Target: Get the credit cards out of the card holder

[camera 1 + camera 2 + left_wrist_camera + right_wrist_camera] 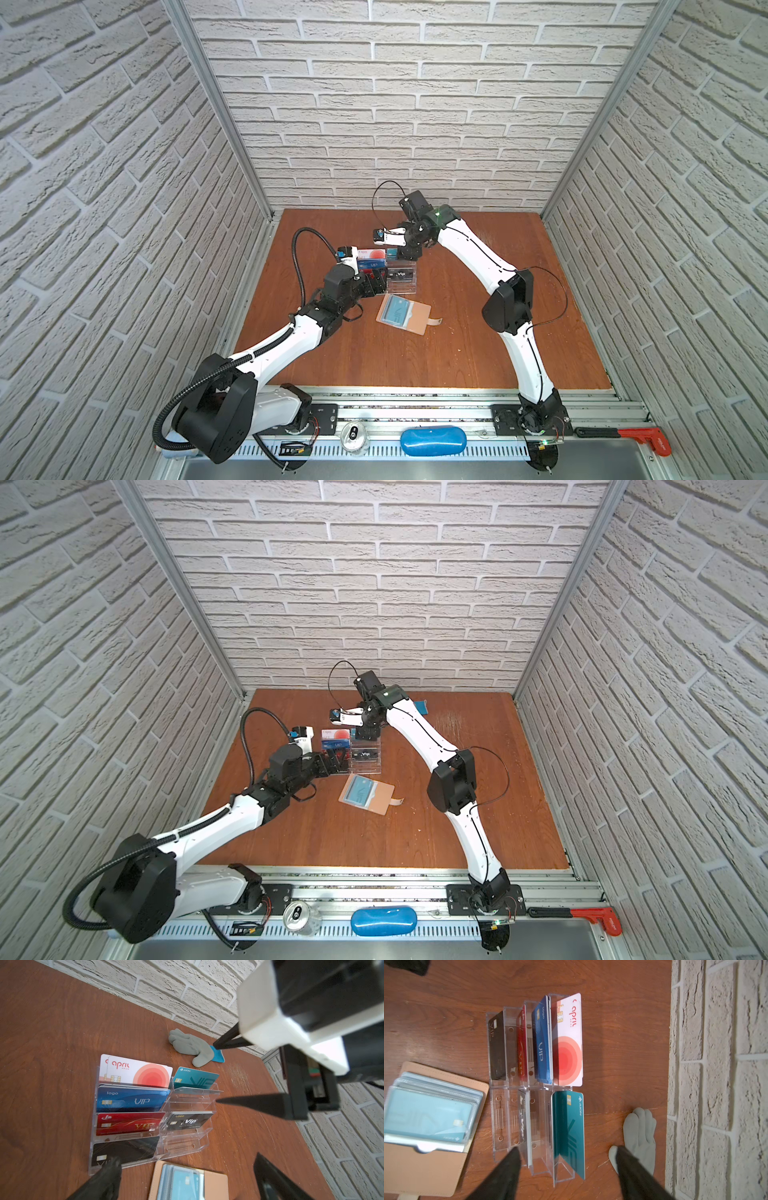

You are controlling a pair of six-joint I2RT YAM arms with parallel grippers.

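Rail, nearest edge: blue case (432, 442), drinks can (353, 434) and red clamp (644, 438). All sit off the table (457, 353) and have no part in the job.

Card holder (403, 313): lies open and flat just in front of the clear stand (187, 1142), strap (434, 321) trailing on the right-arm side. Its sleeve pages are stacked nearly flat. A pale sleeved card (425, 1118) shows under the top page, so by my reading the holder is not yet empty. Lying open keeps the sleeve mouths reachable.

Left gripper (376, 286): jaws spread wide, holding nothing. It hovers low where the holder meets the stand's front, probably placed for the next pull.

Stand tiers: credit cards upright, one colour per step so every face reads.
- Left-arm side, front to rear: black card (124, 1151), red card (126, 1124), blue card (128, 1101), white card (135, 1072).
- Right-arm side: black "Vip" card (188, 1122) midway, teal card (569, 1130) in the rear slot, leaning back.

Right gripper (216, 1073): above that rear slot, fingers wide apart on either side of the teal card. It touches nothing I can see; the slot alone carries the card.

Farthest: grey glove (189, 1047) by the back wall, apart from the stand.
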